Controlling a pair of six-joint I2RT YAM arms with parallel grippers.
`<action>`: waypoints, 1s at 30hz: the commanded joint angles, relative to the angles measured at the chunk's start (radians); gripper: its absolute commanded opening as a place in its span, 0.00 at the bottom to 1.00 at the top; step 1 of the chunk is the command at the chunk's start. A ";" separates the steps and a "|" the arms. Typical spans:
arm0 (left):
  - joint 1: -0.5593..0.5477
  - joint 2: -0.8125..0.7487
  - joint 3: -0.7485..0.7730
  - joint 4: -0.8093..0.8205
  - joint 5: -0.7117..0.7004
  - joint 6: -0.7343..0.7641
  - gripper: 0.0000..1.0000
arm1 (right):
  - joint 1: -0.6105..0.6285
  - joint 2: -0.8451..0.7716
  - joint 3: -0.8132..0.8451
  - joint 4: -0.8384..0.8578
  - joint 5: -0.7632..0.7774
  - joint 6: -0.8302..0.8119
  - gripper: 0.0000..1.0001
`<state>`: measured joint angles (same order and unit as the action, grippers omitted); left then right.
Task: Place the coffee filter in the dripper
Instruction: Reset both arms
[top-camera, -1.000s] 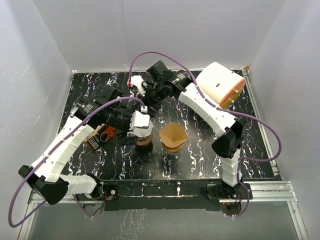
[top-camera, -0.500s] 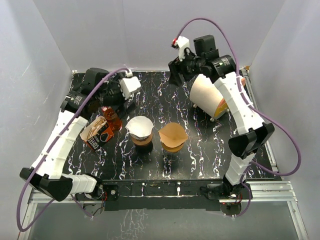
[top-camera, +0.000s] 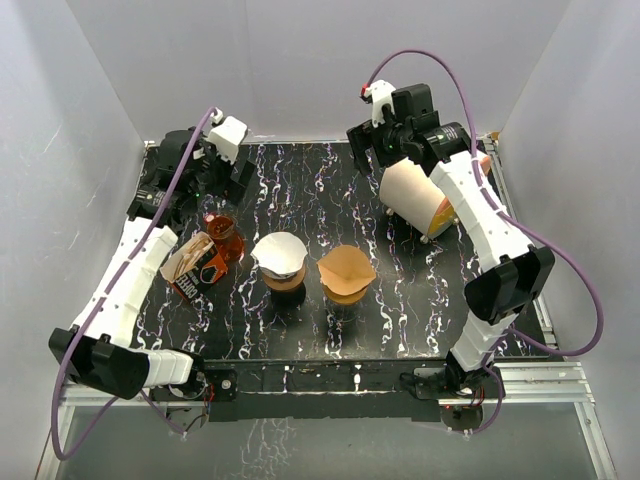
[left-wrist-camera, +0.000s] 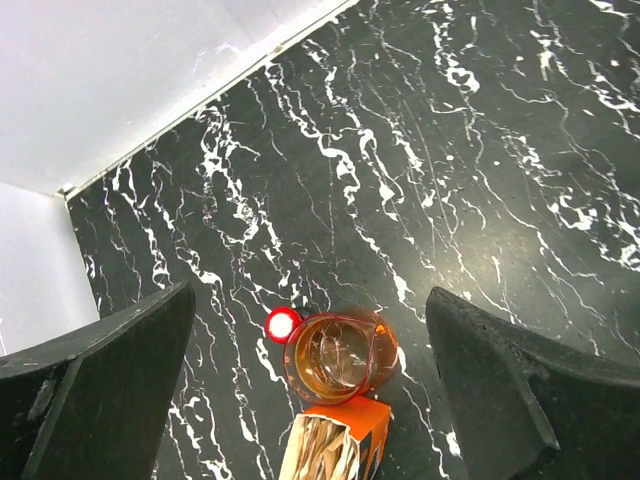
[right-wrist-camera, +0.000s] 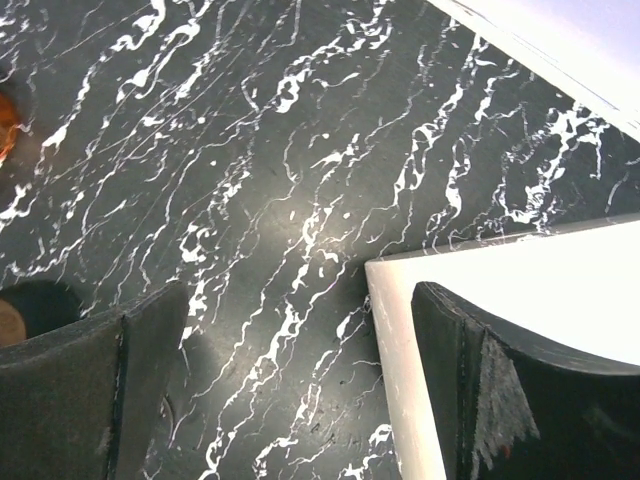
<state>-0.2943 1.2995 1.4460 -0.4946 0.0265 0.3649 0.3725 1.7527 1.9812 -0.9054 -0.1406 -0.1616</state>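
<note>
White paper coffee filter (top-camera: 281, 254), a cone, sits in the dark dripper (top-camera: 290, 288) mid-frame on the marbled bench (top-camera: 400, 300). Left gripper (left-wrist-camera: 308, 300) upper left, right gripper (right-wrist-camera: 300, 295) upper right (both spread wide), well apart from it.

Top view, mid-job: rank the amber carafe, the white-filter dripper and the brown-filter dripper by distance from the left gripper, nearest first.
1. The amber carafe, left side, close by the left gripper.
2. The white-filter dripper, left of centre.
3. The brown-filter dripper, centre, farthest.
</note>
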 joint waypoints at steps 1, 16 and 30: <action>0.013 -0.045 -0.064 0.148 -0.099 -0.065 0.99 | -0.012 -0.075 -0.026 0.115 0.102 0.043 0.97; 0.040 -0.044 -0.119 0.221 -0.142 -0.160 0.99 | -0.014 -0.118 -0.085 0.176 0.167 0.046 0.98; 0.052 -0.009 -0.151 0.345 -0.146 -0.124 0.99 | -0.077 -0.317 -0.350 0.376 0.255 0.010 0.98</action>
<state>-0.2508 1.2934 1.3064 -0.2253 -0.0956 0.2279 0.3370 1.5196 1.6833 -0.6827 0.0578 -0.1513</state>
